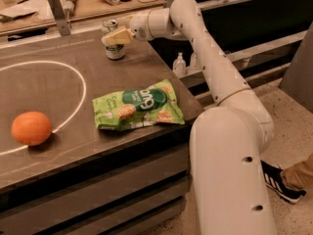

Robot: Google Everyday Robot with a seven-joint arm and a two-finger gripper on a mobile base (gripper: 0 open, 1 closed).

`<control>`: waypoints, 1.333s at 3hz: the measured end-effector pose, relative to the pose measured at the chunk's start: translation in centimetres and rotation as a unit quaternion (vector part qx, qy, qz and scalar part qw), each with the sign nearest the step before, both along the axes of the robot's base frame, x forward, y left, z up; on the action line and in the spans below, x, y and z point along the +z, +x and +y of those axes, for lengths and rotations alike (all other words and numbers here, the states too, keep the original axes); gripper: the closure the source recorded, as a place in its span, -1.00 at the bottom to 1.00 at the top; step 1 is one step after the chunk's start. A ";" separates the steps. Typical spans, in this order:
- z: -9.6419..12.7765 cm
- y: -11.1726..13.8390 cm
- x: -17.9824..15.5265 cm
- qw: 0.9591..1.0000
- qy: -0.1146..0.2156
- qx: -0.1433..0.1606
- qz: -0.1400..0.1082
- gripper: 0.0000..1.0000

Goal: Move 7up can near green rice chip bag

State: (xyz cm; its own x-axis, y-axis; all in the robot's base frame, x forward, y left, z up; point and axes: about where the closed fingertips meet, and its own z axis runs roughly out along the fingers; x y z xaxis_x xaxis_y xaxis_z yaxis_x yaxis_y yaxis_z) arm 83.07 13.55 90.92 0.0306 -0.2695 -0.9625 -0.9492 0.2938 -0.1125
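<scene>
The 7up can stands upright near the far right corner of the dark table. My gripper reaches in from the right at the can's mid-height, and its cream pad covers the can's middle. The can's silver top shows above it. The green rice chip bag lies flat near the table's front right edge, well in front of the can and apart from it.
An orange fruit lies at the front left, on a white circle line painted on the table. Clear pump bottles stand on a shelf past the table's right edge. A person's shoe is on the floor at the right.
</scene>
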 end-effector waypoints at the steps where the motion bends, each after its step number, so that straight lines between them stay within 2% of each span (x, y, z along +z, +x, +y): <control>1: 1.0 -0.3 0.3 1.000 0.013 0.012 0.013 0.27; 2: 1.6 -1.8 1.3 0.999 0.009 0.040 0.026 0.89; 3: 1.6 -3.6 3.4 0.997 0.016 0.063 0.037 1.00; 4: -0.1 -6.3 6.8 0.997 0.039 0.061 0.036 1.00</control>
